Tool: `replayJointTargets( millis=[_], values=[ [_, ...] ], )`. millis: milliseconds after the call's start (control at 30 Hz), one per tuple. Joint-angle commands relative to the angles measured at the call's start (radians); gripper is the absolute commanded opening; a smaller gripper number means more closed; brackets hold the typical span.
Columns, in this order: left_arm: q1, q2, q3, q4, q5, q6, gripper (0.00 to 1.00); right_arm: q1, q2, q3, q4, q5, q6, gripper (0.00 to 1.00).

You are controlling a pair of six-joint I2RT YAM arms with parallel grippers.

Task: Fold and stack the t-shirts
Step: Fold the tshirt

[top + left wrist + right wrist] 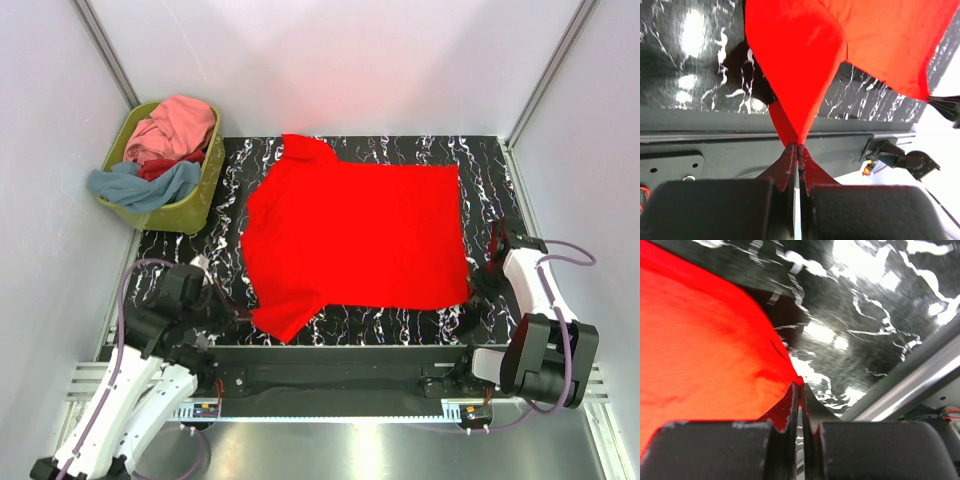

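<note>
A bright red t-shirt (355, 235) lies spread across the black marbled table (480, 165). My left gripper (246, 312) is shut on its near-left sleeve, and in the left wrist view the red cloth (800, 70) rises in a taut cone from the closed left gripper (798, 146). At the shirt's near-right corner, my right gripper (478, 285) is shut on the hem. The right wrist view has the red cloth (705, 340) pinched at the tips of the right gripper (800, 385). More t-shirts, pink (178, 125), dark red (165, 166) and grey-blue (145, 185), are piled in a basket.
The olive-green basket (185, 212) stands at the table's far left corner. A dark rail (330, 365) carrying both arm bases runs along the near edge. Grey walls enclose the table on the left, back and right.
</note>
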Motion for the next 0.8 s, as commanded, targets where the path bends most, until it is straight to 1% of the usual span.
replayJointTargets(
  millis=[0,33,67,100,133,167,200,233,267,300,333,367,467,567,633,767],
  values=[
    [0.001,0.125,0.138,0.118,-0.058,0.065,0.0,0.017,0.017,0.097,0.041,0.046,-0.049,0.0],
    [0.001,0.215,0.174,0.131,-0.069,0.084,0.0,0.017,0.021,0.11,0.047,0.043,-0.055,0.0],
    [0.002,0.263,0.208,0.149,-0.08,0.113,0.0,0.017,0.03,0.122,0.054,0.043,-0.069,0.0],
    [0.001,0.314,0.285,0.158,-0.104,0.125,0.0,0.017,0.055,0.151,0.068,0.04,-0.077,0.0],
    [0.002,0.407,0.326,0.175,-0.118,0.138,0.0,0.017,0.072,0.166,0.07,0.032,-0.083,0.0],
    [0.002,0.452,0.361,0.184,-0.129,0.162,0.0,0.017,0.092,0.183,0.076,0.029,-0.097,0.0],
    [0.002,0.496,0.436,0.197,-0.147,0.176,0.0,0.017,0.134,0.214,0.084,0.02,-0.106,0.0],
    [0.005,0.582,0.475,0.21,-0.156,0.188,0.0,0.017,0.159,0.229,0.085,0.011,-0.115,0.0],
    [0.005,0.622,0.546,0.215,-0.178,0.213,0.0,0.017,0.187,0.248,0.085,0.009,-0.135,0.0],
    [0.01,0.662,0.582,0.221,-0.184,0.225,0.0,0.017,0.237,0.284,0.087,0.006,-0.147,0.0],
    [0.013,0.738,0.648,0.232,-0.187,0.248,0.0,0.017,0.282,0.32,0.087,0.002,-0.166,0.0],
    [0.016,0.774,0.648,0.235,-0.187,0.259,0.0,0.017,0.282,0.32,0.09,-0.004,-0.172,0.0],
    [0.042,0.9,0.78,0.241,-0.192,0.285,0.0,0.017,0.384,0.413,0.113,-0.06,-0.195,0.0],
    [0.086,0.987,0.855,0.25,-0.172,0.297,0.0,0.017,0.467,0.501,0.122,-0.121,-0.219,0.0],
    [0.112,1.056,0.9,0.253,-0.166,0.31,0.0,0.017,0.503,0.542,0.114,-0.12,-0.235,0.0],
    [0.136,1.181,1.028,0.253,-0.106,0.34,0.0,0.017,0.576,0.634,0.105,-0.12,-0.259,0.0]
  ],
)
